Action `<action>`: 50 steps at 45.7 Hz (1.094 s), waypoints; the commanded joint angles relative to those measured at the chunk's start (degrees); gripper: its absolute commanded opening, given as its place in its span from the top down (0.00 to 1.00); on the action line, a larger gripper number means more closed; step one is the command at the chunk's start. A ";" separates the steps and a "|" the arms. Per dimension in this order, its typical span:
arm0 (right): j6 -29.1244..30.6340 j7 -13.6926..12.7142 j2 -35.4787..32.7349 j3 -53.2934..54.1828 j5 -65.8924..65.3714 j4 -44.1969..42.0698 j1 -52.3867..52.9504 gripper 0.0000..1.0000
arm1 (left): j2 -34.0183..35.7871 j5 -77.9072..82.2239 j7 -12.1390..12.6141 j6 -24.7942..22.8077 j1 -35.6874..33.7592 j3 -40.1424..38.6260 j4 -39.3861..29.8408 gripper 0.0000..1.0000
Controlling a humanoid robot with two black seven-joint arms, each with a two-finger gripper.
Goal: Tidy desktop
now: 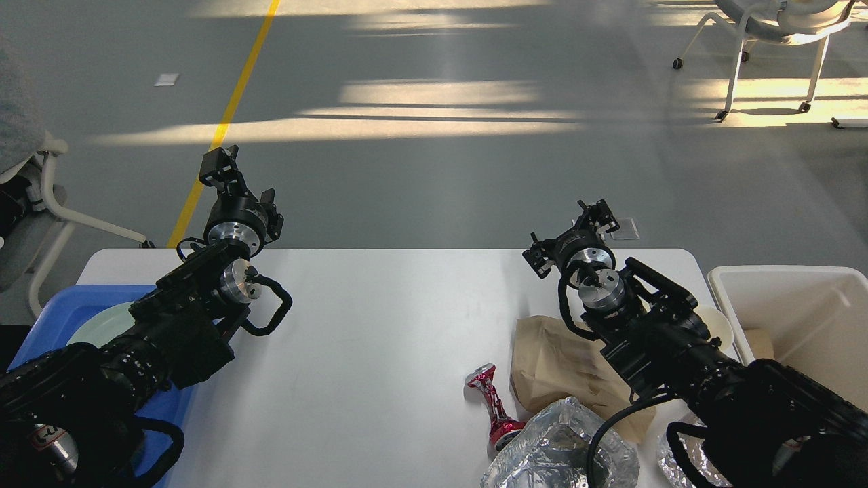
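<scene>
desktop (380, 352): white, matte, rounded corners, fills lower centre | on it, right part: 1 crushed red can (494, 407), 1 brown paper bag (553, 366), crumpled foil (553, 447) | on its left end: 1 blue tray (51, 318); off right: 1 white bin (800, 312) | left gripper (218, 165), right gripper (568, 234): above far edge, nothing held, opening can't tell

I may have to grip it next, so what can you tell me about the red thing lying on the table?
The crushed red can looks like thin shiny metal, red with pale markings. It is pinched narrow at the middle and lies on its side on the desktop, one flared end farther off, the other against the crumpled foil. The brown paper bag lies just right of it. No end effector touches it.
</scene>
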 commanded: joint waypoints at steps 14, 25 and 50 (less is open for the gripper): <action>0.04 0.00 0.00 0.00 0.05 -0.01 0.00 0.00 | 0.15 0.46 -0.27 -0.69 1.13 0.03 0.00 0.04; 0.04 0.00 0.00 0.00 -0.03 -0.01 0.00 0.00 | 0.32 0.46 -0.36 -0.69 1.13 0.20 0.00 0.04; 0.04 0.00 0.00 0.00 0.05 -0.01 0.00 0.00 | 0.15 0.55 -7.65 -0.78 2.18 0.82 -0.09 0.04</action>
